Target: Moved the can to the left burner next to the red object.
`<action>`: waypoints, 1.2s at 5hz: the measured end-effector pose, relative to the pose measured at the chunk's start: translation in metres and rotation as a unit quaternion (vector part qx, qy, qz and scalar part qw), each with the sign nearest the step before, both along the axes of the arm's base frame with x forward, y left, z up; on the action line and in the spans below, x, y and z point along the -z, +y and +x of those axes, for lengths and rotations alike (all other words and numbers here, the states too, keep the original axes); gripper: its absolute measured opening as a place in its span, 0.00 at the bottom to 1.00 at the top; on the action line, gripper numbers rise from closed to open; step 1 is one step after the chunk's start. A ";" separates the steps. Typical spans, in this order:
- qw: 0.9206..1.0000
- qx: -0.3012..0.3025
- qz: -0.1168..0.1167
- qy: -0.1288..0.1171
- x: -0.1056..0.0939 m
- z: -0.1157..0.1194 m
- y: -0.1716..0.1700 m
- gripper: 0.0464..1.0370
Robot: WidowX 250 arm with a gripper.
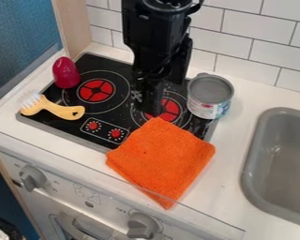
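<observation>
The black gripper (pixel 151 93) hangs low over the stove's right burner (pixel 169 109), covering part of it. Just right of it, a can (pixel 209 97) with a grey top and a pale label stands at the stove's right edge, with no visible gap to the arm. On the left burner (pixel 96 90) nothing is standing. A dark red, rounded object (pixel 66 73) is upright at the stove's upper left corner, beside that burner.
An orange cloth (pixel 162 159) lies over the stove's front right edge and the counter. A yellow-handled brush (pixel 53 108) rests at the left front. The grey sink (pixel 281 164) is at right, a tiled wall (pixel 240 35) behind.
</observation>
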State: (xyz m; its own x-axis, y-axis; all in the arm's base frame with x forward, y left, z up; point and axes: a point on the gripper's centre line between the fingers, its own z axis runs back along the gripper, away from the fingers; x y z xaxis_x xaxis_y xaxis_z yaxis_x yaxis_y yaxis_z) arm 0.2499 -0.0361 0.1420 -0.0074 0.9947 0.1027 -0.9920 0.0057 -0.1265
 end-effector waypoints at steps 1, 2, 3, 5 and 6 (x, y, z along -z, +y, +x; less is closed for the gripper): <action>1.000 -0.001 0.004 0.014 0.007 -0.001 0.000 0.96; 0.999 0.028 0.007 0.016 0.004 0.013 -0.019 0.96; 0.999 0.033 -0.002 0.005 0.003 0.029 -0.028 0.96; 1.000 0.023 0.002 -0.007 0.035 0.068 -0.045 0.96; 1.000 0.026 0.000 -0.005 0.054 0.084 -0.052 0.96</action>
